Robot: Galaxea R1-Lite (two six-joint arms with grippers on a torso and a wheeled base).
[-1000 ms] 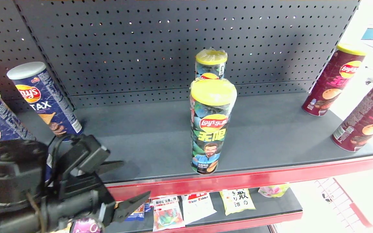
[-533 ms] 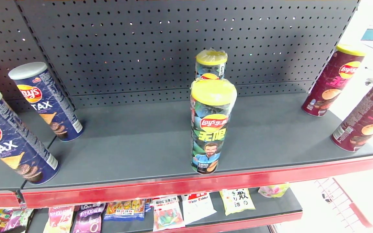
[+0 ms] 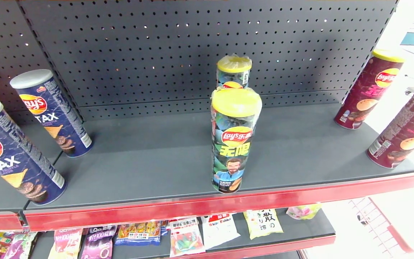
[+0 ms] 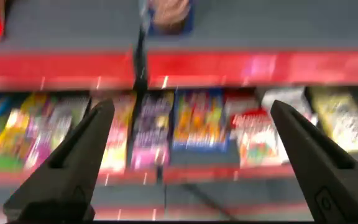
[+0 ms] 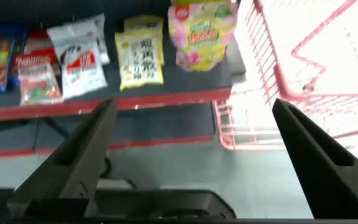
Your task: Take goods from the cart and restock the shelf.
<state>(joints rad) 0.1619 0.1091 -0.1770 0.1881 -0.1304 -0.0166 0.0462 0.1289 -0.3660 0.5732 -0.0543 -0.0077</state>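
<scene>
Hanging low in front of the shelving, left gripper: two black wedge-shaped fingers spread wide, nothing held; right gripper: same wide spread, empty.
Just beyond both, glossy snack packets lying flat in a row on the lower shelf; beside that shelf's end, the red wire cart, open mesh, contents cannot be told.
Above: upper shelf, matte grey deck with a shiny red front lip.
At its front edge, middle, a green chip can: upright cylinder, yellow lid, film-wrapped; a second green can directly behind it, near the back.
Two blue cans with white lids at the left; two maroon cans with yellow lids at the right; all upright.
Rearmost, dark perforated metal back panel.
</scene>
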